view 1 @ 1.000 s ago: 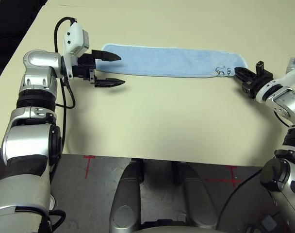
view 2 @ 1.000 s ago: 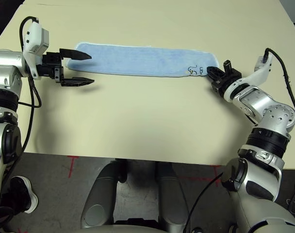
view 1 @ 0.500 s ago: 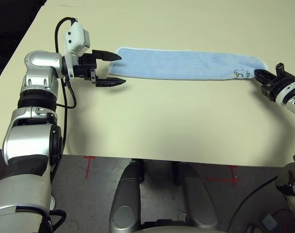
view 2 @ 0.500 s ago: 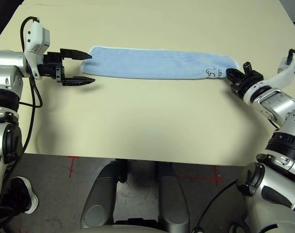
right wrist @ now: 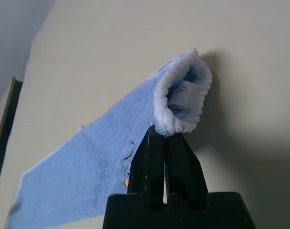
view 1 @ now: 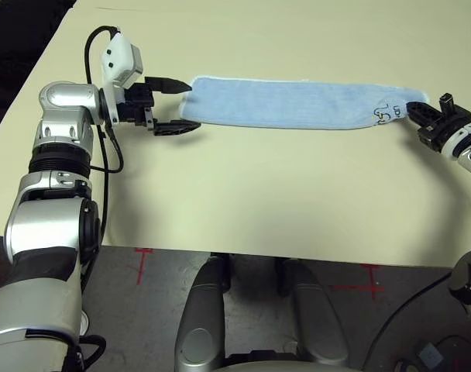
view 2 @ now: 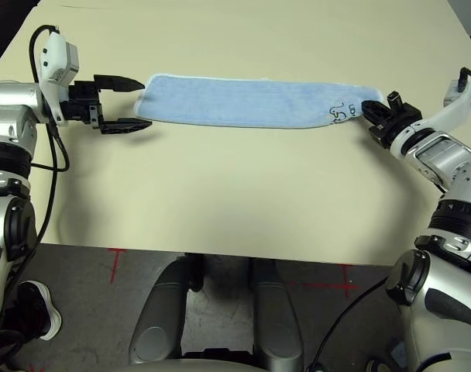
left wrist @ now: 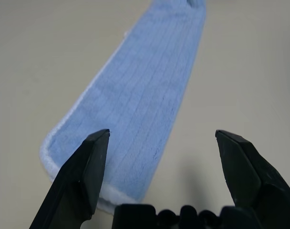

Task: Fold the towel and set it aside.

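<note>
Since a second ago my right gripper [view 2: 369, 108] has dragged the towel [view 1: 297, 103] toward my right; its left end used to lie between the left fingers, now it sits just past their tips. Left arm hasn't budged.

Near edge of the table [view 1: 243, 201] is bare cream surface. Further out, the towel lies as a long narrow strip running left to right, flat except at the right end.

Right jaws are clamped together on that right end's hem. In the right wrist view the corner curls up over the fingertips [right wrist: 157, 143] into a small loop with a white tag tucked inside; tag print is unreadable. Black marks near that corner, can't make out what they say.

Left gripper [view 1: 177, 105] is spread wide, holding nothing, pointing at the towel's left end, one finger tip [left wrist: 97, 143] overlapping the hem in the wrist view. Can't tell whether it touches.
</note>
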